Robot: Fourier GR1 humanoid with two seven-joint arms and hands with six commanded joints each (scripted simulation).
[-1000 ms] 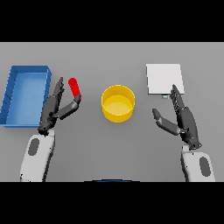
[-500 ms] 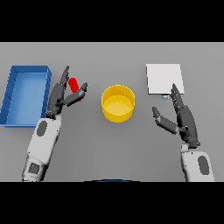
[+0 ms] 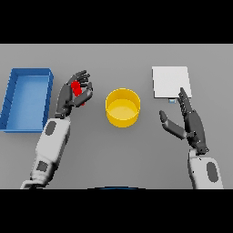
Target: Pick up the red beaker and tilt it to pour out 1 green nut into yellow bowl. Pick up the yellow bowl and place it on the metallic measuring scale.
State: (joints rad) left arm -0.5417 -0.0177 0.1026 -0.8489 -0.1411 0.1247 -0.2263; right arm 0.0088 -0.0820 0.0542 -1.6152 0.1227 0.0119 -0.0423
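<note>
Left hand [image 3: 73, 93] curls around the red beaker [image 3: 76, 88], left of the yellow bowl [image 3: 123, 107], ready to pour; right hand [image 3: 189, 120] waits open beside the scale [image 3: 170, 82].

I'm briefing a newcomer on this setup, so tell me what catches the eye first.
The round yellow bowl at the table's middle stands out first. To its left, the robot's dark left hand is curled round the small red beaker, right of a blue rectangular tray. On the right, the open right hand hangs just in front of the flat square metallic scale.
</note>
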